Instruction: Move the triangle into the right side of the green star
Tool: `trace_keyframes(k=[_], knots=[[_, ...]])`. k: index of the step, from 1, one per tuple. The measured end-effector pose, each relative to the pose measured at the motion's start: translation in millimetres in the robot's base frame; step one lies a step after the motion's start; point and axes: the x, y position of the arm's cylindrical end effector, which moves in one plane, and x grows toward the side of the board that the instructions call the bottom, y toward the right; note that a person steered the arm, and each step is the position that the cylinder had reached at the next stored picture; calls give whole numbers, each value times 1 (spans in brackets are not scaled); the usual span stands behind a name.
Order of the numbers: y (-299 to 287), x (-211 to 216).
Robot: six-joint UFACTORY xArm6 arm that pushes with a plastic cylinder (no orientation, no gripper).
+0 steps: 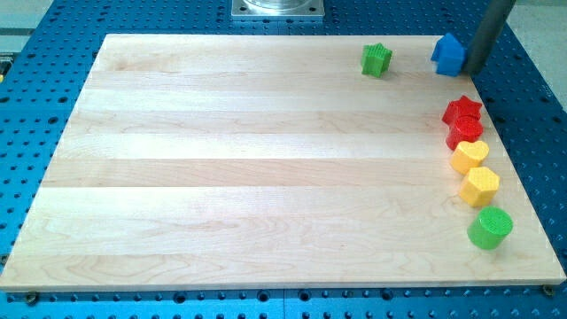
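No brand, label or writing could be read anywhere. The rod came down from the view's top right corner, leaning slightly toward the view's left as it descended, and my tip (pixel 472 70) stood at the board's far right edge, just beside the blue triangle (pixel 449 54) on that block's right; whether the two touched could not be told. The arm carried no claw, only this rod, so nothing was being held. The blue triangle sat near the board's top right corner, and the green star (pixel 376 59) sat along the same top edge, a little to the view's left, apart from it.

Down the right edge ran a close line: a red star (pixel 462 111), a red block (pixel 466 132) against it, a yellow heart (pixel 469 156), a yellow block (pixel 479 186) and a green cylinder (pixel 490 228).

The board (pixel 248 168) was pale wood, resting on a blue perforated table (pixel 35 106), with a grey metal mount (pixel 277 9) at the top edge.
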Motion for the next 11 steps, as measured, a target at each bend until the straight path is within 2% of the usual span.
trace_keyframes(k=[1, 2, 3, 4, 5, 6, 7, 8, 9, 10, 11], knots=[[27, -19], [20, -41], [-32, -37], [-2, -63], [-30, -69], [-61, -58], [-54, -72], [-74, -67], [-87, -31], [-78, -41], [10, -50]])
